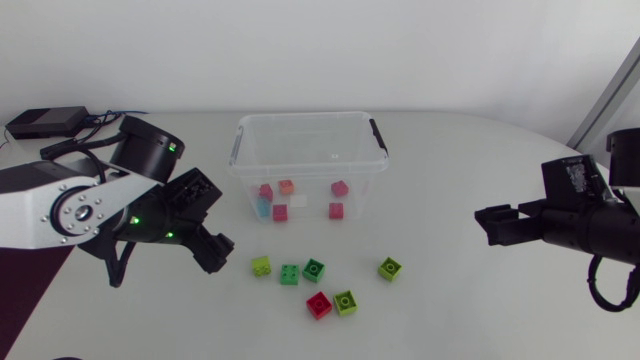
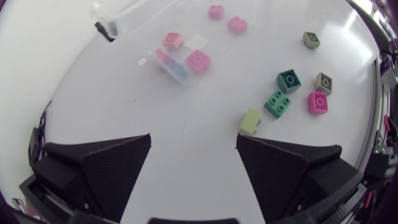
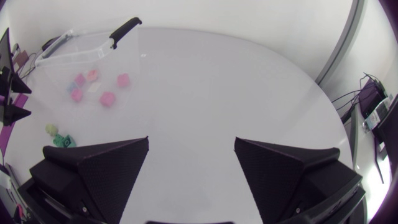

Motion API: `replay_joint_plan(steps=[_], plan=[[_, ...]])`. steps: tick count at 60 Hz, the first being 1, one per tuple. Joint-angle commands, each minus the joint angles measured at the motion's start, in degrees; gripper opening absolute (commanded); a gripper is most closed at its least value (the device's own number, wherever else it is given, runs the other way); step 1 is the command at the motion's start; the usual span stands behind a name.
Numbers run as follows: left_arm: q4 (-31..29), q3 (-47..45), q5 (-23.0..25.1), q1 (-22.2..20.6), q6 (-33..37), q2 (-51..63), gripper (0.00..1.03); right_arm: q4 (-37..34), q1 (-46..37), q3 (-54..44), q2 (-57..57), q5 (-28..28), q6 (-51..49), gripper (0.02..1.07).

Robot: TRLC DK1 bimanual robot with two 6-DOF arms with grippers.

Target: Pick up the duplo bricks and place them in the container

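The left gripper (image 1: 218,254) hangs over the white surface (image 1: 450,310) just left of the loose bricks, its two black fingers apart and holding nothing. The right gripper (image 1: 487,225) is far off to the right, well apart from every brick, also spread and empty. A clear plastic container with black handles (image 1: 305,118) stands at the far middle of the surface, with several pink duplo bricks (image 1: 340,187) and an orange brick (image 1: 286,186) inside. On the near side of it six bricks lie on the surface. A lime brick (image 1: 261,265), a green brick (image 1: 289,274) and a dark green brick (image 1: 314,269) form a close row. An olive-green brick (image 1: 389,268) lies apart to their right, and nearer still a red brick (image 1: 319,305) lies beside a second lime brick (image 1: 345,302).

In the left wrist view bare surface shows in the wide gap between the fingers (image 2: 115,168). The lime brick lies just ahead of one finger, the other loose bricks beyond it, and the container farther ahead.

In the right wrist view the fingers (image 3: 286,171) stand wide apart over bare surface. The container is well ahead and off to one side, with the pink bricks visible through its wall.
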Motion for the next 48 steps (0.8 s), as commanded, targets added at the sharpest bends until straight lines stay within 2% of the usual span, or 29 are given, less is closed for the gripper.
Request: replay_joint_plan(steps=[1,6,7,8,9,19,21,30,39,46,48], plan=[[1.17,-2.07,1.54,-1.82,5.02,1.86,0.96,-2.34,0.18,2.01,1.41,-0.79,-5.02,1.02],[1.61,-2.25,4.97,-2.00,7.22,3.53,0.96,-4.62,1.15,2.63,2.11,-0.88,-8.89,1.02],[1.78,-2.51,7.34,-1.82,9.24,3.88,0.96,-6.73,2.02,3.24,2.90,-0.88,-11.70,1.02],[1.78,-2.51,7.60,-1.82,9.51,3.97,0.96,-7.88,2.55,3.59,3.60,-0.88,-12.32,1.02],[1.96,-2.69,10.59,-1.65,12.23,4.93,0.92,-8.40,2.82,3.68,4.13,-0.88,-12.40,1.02],[5.12,-2.95,15.43,-0.42,20.32,8.36,0.91,-10.95,5.98,3.68,8.79,-7.03,-13.02,1.02],[5.39,-2.95,16.57,-0.33,21.55,8.62,0.88,-10.69,5.98,3.68,9.14,-7.30,-13.02,1.02],[5.48,-1.37,17.80,-0.07,24.36,11.96,0.85,-9.63,8.97,3.68,8.88,-7.03,-16.36,1.02],[5.48,0.57,18.50,-0.24,25.85,16.97,0.76,-9.72,15.30,3.95,10.20,-6.33,-17.59,1.02],[5.48,1.71,18.50,-0.68,26.20,19.44,0.75,-7.70,16.97,4.21,13.80,-6.42,-18.12,1.02],[5.56,2.15,18.50,-0.68,26.29,19.87,0.71,-7.26,17.49,4.30,14.41,-6.42,-17.94,1.02]])
